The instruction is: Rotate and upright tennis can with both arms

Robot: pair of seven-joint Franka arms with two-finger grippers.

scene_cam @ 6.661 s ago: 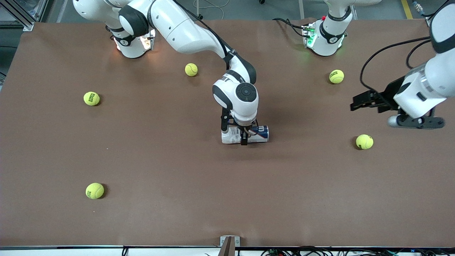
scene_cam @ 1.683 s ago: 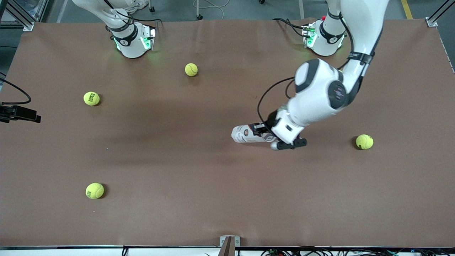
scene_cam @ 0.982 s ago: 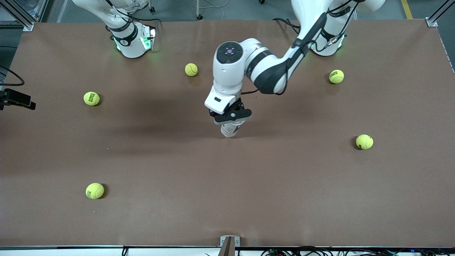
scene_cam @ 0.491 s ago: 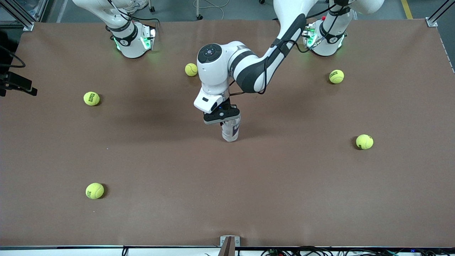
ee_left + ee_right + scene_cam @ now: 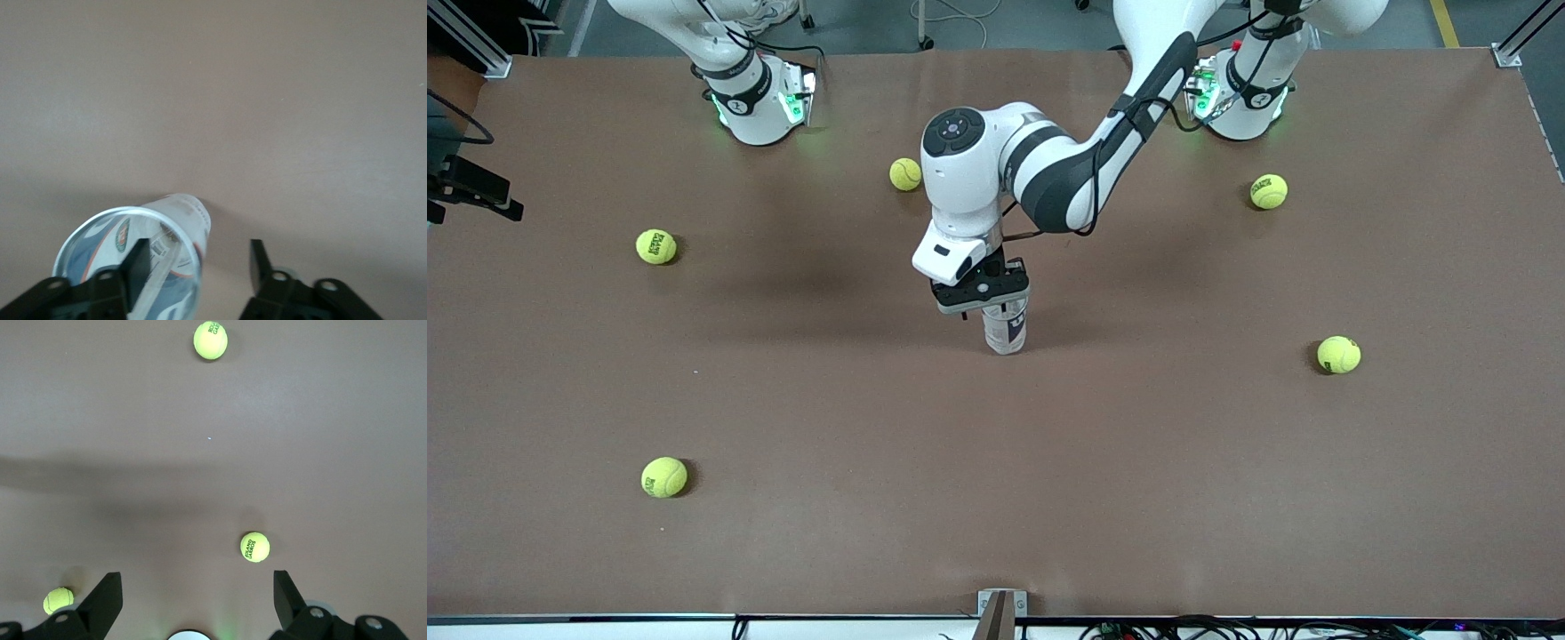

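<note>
Step in hand: the tennis can stands upright mid-table, so I'd call the uprighting done and the release under way.
Left gripper: right over the can's top; in the left wrist view its fingers are spread, one just inside the open rim, the other out beside the can, not clamped.
Right gripper: waiting high off the right arm's end of the table, fingers wide apart, holding nothing.
Next move: my guess, a straight lift clear, since a sideways brush on the rim could tip it.
The can: clear tube, open mouth upward, white, navy and red label, apparently empty.
Around it: yellow tennis balls scattered, all well apart from the can.
</note>
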